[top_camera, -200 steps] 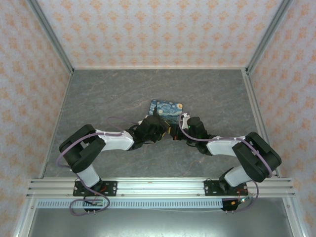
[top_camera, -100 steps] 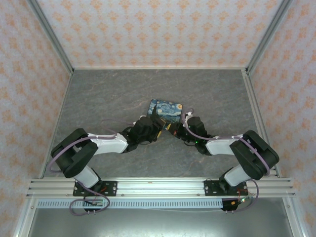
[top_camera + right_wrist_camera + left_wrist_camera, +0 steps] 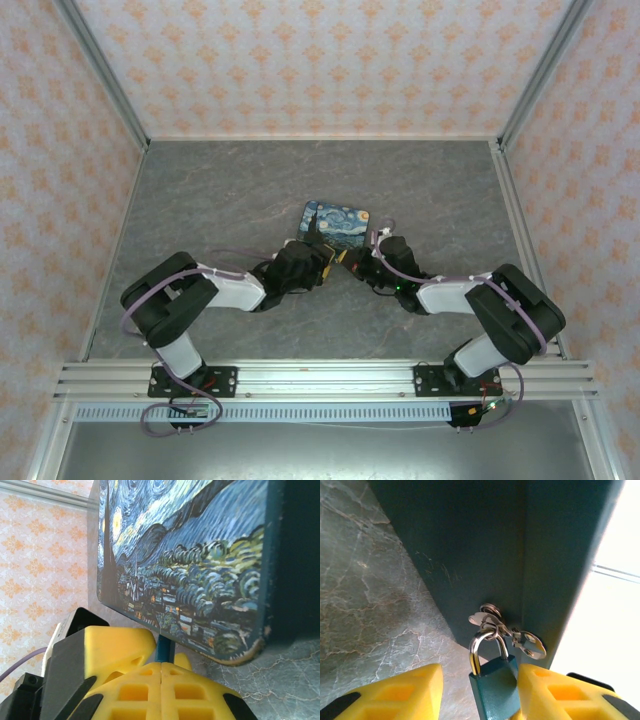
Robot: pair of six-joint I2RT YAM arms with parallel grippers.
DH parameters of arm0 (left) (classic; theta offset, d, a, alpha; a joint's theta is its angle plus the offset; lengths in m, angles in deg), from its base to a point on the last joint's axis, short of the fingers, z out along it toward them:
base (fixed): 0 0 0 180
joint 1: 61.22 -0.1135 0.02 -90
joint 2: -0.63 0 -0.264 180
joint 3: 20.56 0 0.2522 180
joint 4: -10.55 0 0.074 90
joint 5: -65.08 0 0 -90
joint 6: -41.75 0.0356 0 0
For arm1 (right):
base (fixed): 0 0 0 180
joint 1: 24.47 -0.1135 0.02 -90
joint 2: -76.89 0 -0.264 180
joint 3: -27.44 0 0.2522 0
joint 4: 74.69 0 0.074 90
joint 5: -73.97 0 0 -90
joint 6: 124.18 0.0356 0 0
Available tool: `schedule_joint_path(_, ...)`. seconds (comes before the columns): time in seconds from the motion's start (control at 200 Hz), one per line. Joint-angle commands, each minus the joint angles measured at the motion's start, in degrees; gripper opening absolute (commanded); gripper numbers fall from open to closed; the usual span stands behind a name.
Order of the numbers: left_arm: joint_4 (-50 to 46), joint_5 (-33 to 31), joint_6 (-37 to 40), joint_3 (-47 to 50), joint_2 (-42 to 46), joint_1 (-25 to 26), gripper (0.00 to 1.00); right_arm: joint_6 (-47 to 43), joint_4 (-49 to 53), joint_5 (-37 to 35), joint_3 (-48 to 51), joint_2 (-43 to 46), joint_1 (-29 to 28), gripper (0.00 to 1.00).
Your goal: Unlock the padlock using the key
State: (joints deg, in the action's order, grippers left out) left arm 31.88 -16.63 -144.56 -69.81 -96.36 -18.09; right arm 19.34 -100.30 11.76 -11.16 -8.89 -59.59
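The padlock (image 3: 496, 690) has a teal body and a silver shackle (image 3: 475, 649) that hangs closed through a metal hasp (image 3: 527, 644) on the dark side of the starry-night box (image 3: 470, 545). My left gripper (image 3: 479, 672) is open around the lock body; its right finger (image 3: 545, 690) touches the body and its left finger (image 3: 405, 690) stands apart. In the right wrist view the padlock (image 3: 164, 650) shows as a teal strip under the box lid (image 3: 190, 565). My right gripper (image 3: 161, 666) is shut just before it. The key is hidden. From above, both the left gripper (image 3: 316, 264) and the right gripper (image 3: 352, 262) meet at the box's near edge.
The box (image 3: 337, 221) lies mid-table on the grey marbled surface (image 3: 220, 200). Patterned walls and metal frame rails enclose the table on three sides. Open floor lies left, right and behind the box.
My right gripper has turned beside the left gripper at the box's near edge. The left arm's elbow has shifted a little; the box has not moved.
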Motion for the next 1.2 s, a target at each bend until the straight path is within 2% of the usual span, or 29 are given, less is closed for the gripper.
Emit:
schedule_joint_path(0.0,3.11,-2.44,-1.92,-0.18,-1.73,0.65,0.41,1.39,-1.14,-0.81,0.41,1.30,-0.44,0.00)
schedule_joint_path(0.36,5.30,-4.23,-3.88,-0.38,-3.43,1.45,0.25,3.06,-1.74,-1.51,0.49,1.48,-1.62,0.00)
schedule_joint_path(0.52,4.25,-5.03,-3.38,-0.15,-2.43,1.38,0.12,0.63,0.83,-2.74,0.65,3.01,-1.63,0.00)
schedule_joint_path(0.576,2.94,-5.37,-2.95,-0.11,-1.70,1.38,0.07,-2.47,5.06,-3.41,0.08,4.61,-1.63,0.05)
schedule_joint_path(0.661,0.51,-5.74,-1.51,-0.11,-0.10,1.39,0.01,-8.34,12.68,-5.93,-0.74,8.24,-1.62,0.23)
schedule_joint_path(0.841,-5.69,-6.01,1.89,-0.86,3.64,0.92,0.00,-24.27,27.20,-13.00,-2.08,19.08,-1.45,0.48)
schedule_joint_path(0.966,-9.42,-5.42,3.60,-1.83,5.87,0.47,0.00,-36.67,31.10,-15.89,-2.50,27.11,-1.45,0.60)
schedule_joint_path(1.071,-12.41,-4.63,5.00,-3.32,7.14,0.18,0.00,-47.52,29.35,-14.57,-1.61,32.89,-1.49,0.63)
schedule_joint_path(1.136,-13.20,-4.14,5.43,-3.96,7.55,0.16,0.00,-54.95,27.71,-12.90,-0.48,35.99,-1.63,0.69)
schedule_joint_path(1.196,-12.96,-3.70,5.40,-4.07,7.57,0.11,0.00,-61.80,27.79,-11.60,0.39,38.65,-1.80,0.71)
